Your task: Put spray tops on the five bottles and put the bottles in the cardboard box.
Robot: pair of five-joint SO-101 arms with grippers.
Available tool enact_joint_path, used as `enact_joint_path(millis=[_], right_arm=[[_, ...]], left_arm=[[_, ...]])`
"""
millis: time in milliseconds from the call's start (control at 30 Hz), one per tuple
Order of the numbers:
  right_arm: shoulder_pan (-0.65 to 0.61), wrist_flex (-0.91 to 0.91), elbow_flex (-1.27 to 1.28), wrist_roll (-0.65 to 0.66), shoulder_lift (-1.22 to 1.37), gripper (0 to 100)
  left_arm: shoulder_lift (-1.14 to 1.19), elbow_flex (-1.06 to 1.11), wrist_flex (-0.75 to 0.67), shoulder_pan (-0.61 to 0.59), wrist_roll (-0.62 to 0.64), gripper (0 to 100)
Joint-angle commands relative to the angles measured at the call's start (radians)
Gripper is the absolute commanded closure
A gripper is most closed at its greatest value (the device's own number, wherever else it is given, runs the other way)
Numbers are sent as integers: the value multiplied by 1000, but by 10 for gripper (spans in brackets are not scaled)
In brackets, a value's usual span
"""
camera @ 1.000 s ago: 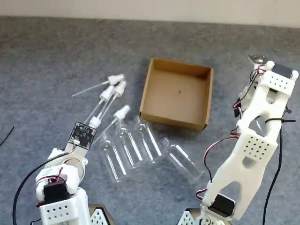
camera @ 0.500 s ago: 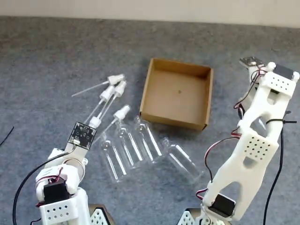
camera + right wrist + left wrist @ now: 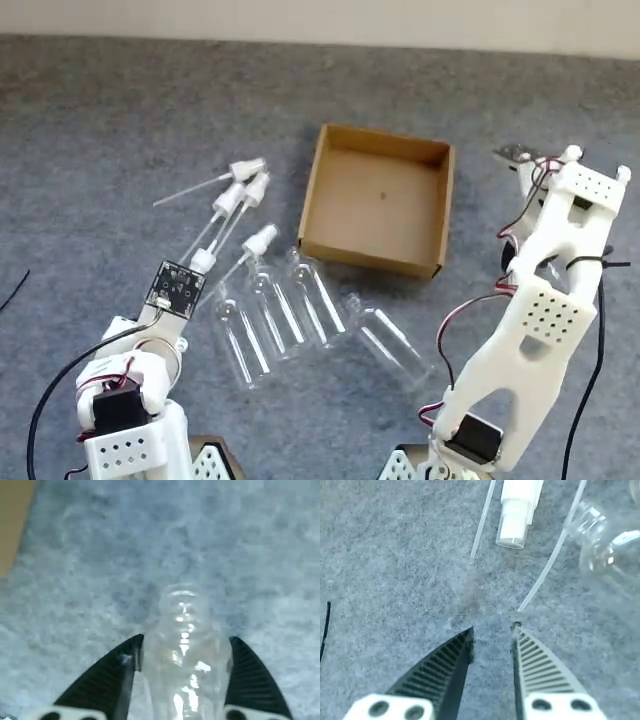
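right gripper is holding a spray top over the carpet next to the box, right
The held thing is wrong: the right gripper holds a clear bottle over the carpet next to the cardboard box. The right wrist view shows the bottle between its fingers.

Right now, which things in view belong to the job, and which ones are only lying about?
For the job:
five spray tops
four bottles lying flat
a fifth bottle in the right tool
the cardboard box

Lying about:
a black cable on the grey table
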Motion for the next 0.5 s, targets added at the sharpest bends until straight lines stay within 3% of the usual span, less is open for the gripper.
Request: enact_joint_path(millis=[0,67,333,467], right_arm=[[28,-10,-2,-43,-15,897],[33,-10,-7,-80,-24,991],[-5,33,-182,-338,-185,995],[-85,33,-28,-427,-329,995]], left_arm=[[-4,-13,3,16,-5,877],[-1,-18,2,13,-5,877],[19,-133,-11,12,-3,877],[231,-344,-11,12,-3,877]])
